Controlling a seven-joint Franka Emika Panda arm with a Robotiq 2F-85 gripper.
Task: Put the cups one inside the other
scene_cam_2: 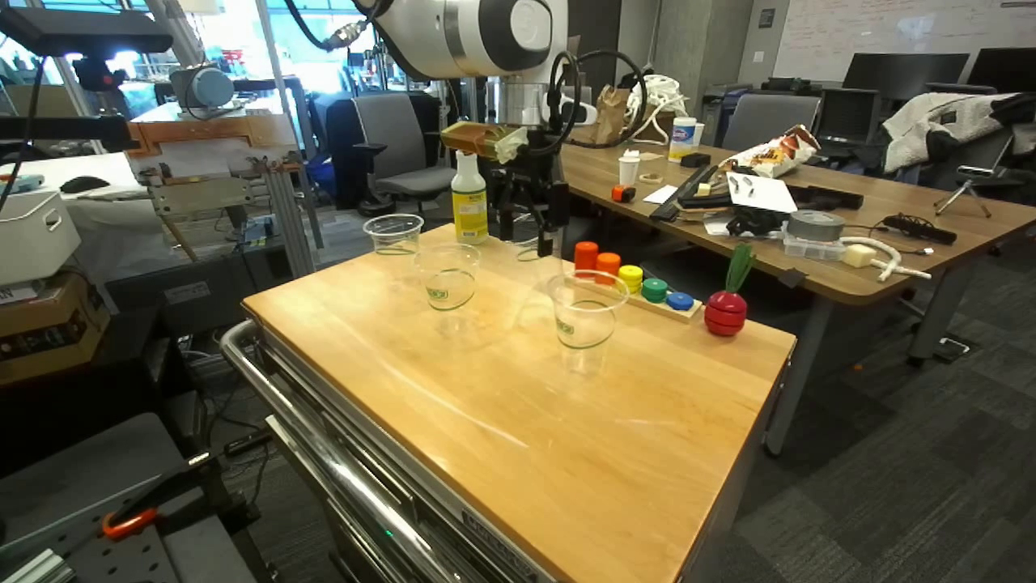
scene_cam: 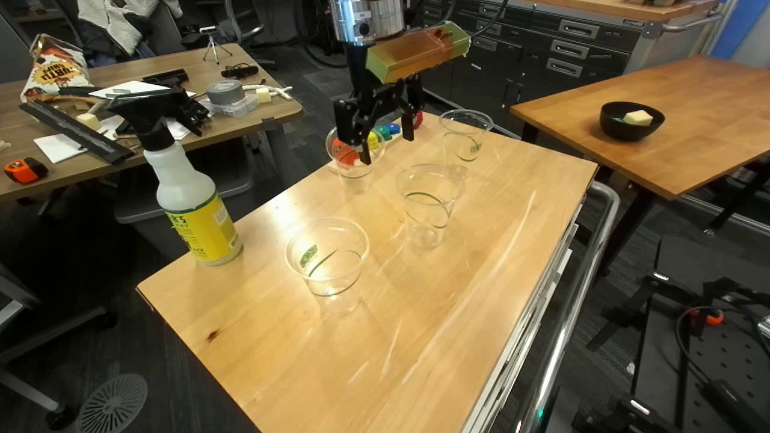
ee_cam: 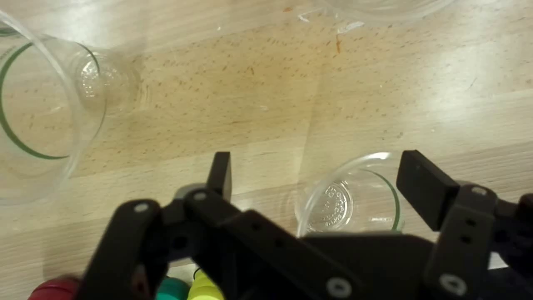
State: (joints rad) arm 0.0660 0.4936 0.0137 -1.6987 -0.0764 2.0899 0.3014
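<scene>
Saw grey carpet (scene_cam_2: 874,486) and a whiteboard (scene_cam_2: 898,32) beyond, then a pale, scratched wooden desk (scene_cam: 421,313) with a spray bottle (scene_cam: 201,219) at its edge, a pincer (scene_cam: 387,147) hanging spread wide above, and, standing upright and apart on that same desk, four clear tapered cups (scene_cam: 329,264).
</scene>
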